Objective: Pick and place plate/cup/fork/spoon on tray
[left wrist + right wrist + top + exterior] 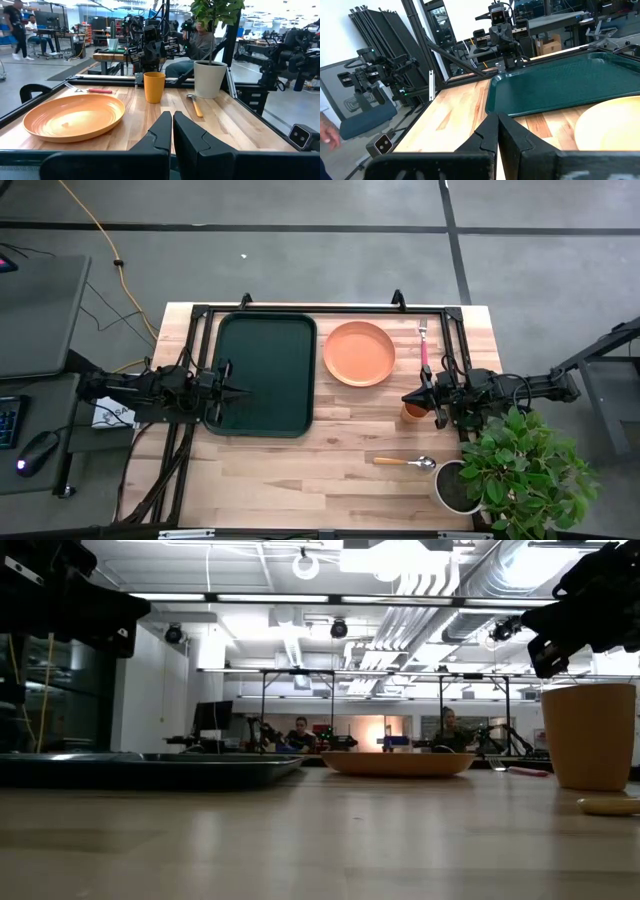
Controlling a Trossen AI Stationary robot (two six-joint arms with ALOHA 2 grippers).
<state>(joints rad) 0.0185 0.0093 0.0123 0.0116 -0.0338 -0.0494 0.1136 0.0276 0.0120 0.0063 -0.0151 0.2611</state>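
The dark green tray (pixel 260 375) lies at the table's far left. The orange plate (pixel 358 353) rests flat on the wood just right of it. The pink-handled fork (pixel 424 345) lies right of the plate. The orange cup (pixel 414 411) stands upright near the plate's near-right side, and the spoon (pixel 405 463) lies nearer the front edge. My left gripper (pixel 243 391) hovers shut and empty over the tray's left half. My right gripper (pixel 408 396) is shut and empty, raised above the table beside the cup's far rim (pixel 590 690).
A grey pot (pixel 455 485) with a leafy green plant (pixel 525 465) stands at the near right corner, close to the spoon and my right arm. A black frame (pixel 330 308) runs along the table's far edge. Bare wood lies in front of the tray.
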